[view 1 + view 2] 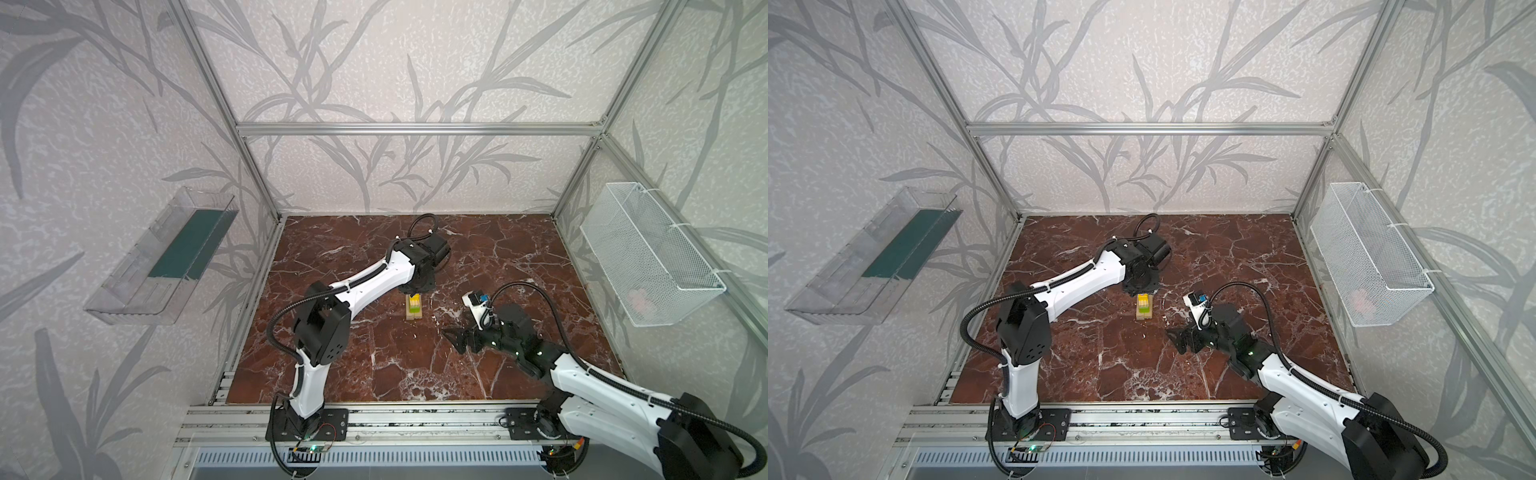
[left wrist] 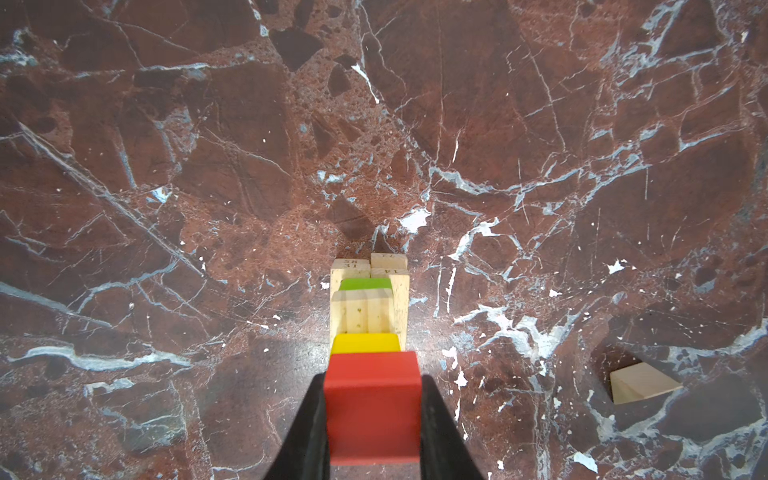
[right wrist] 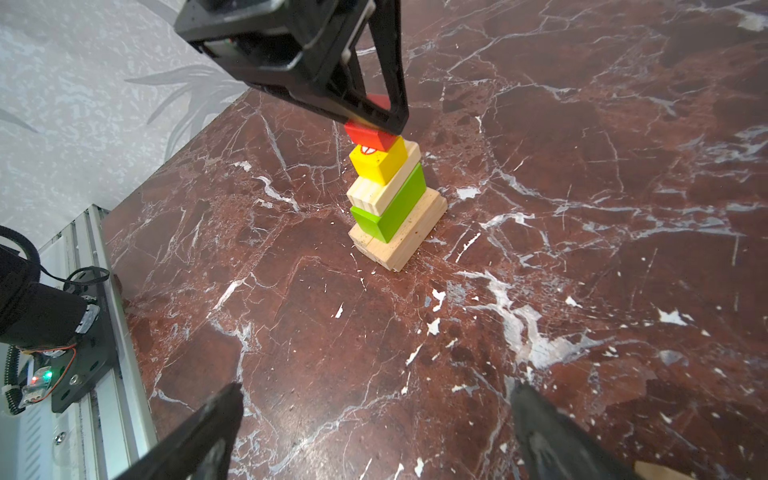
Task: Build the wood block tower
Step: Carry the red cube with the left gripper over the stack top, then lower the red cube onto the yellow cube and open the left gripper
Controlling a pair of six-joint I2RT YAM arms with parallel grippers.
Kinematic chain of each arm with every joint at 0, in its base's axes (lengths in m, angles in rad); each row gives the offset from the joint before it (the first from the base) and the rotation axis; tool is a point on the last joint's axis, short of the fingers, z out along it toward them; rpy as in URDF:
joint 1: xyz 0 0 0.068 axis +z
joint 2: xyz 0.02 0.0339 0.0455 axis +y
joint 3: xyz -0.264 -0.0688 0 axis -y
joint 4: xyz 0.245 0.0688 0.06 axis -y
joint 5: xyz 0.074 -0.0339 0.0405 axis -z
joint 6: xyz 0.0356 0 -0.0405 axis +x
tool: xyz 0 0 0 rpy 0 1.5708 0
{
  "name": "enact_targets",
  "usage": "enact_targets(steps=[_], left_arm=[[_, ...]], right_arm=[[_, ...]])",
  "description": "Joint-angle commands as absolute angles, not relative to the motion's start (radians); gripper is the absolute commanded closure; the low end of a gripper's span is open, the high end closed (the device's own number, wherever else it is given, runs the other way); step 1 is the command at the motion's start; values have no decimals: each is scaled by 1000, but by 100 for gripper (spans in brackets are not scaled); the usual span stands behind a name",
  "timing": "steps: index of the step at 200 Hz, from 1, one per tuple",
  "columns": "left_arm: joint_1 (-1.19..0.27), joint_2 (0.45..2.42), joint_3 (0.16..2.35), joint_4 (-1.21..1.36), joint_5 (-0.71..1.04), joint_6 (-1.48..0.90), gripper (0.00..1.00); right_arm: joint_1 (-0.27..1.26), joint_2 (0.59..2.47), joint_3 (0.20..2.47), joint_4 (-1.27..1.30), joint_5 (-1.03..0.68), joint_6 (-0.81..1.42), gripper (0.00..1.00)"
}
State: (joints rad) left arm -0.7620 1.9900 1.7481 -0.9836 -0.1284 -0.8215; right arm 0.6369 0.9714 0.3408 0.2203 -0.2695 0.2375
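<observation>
Left gripper (image 2: 372, 380) around red cube (image 2: 372, 411), directly over wood block tower (image 3: 388, 208)

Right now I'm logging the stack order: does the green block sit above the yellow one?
No: the green block lies under a tan bar, and the yellow block rests on that bar.

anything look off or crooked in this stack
Yes: the yellow cube, under the red cube in the left hand, sits at one end of the ridged tan bar, not centred. A loose tan wedge lies apart on the table.
</observation>
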Motion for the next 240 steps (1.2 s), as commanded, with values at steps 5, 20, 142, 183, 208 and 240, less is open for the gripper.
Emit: enact_targets(steps=[5, 20, 142, 183, 208, 240], left_arm=[[-761, 2012, 1772, -1023, -151, -813, 81], [-761, 2013, 1772, -1023, -151, -814, 81], [-761, 1996, 1759, -1034, -166, -811, 71], [-761, 1993, 1759, -1036, -170, -811, 62], [-761, 1990, 1759, -1037, -167, -814, 59], [-761, 1990, 1756, -1034, -164, -815, 58]], right_arm=[[640, 956, 342, 239, -255, 228, 1], [640, 954, 341, 237, -254, 227, 1], [641, 943, 339, 230, -235, 227, 1], [640, 944, 339, 228, -229, 227, 1], [641, 943, 340, 227, -227, 227, 1], [640, 945, 341, 227, -224, 227, 1]])
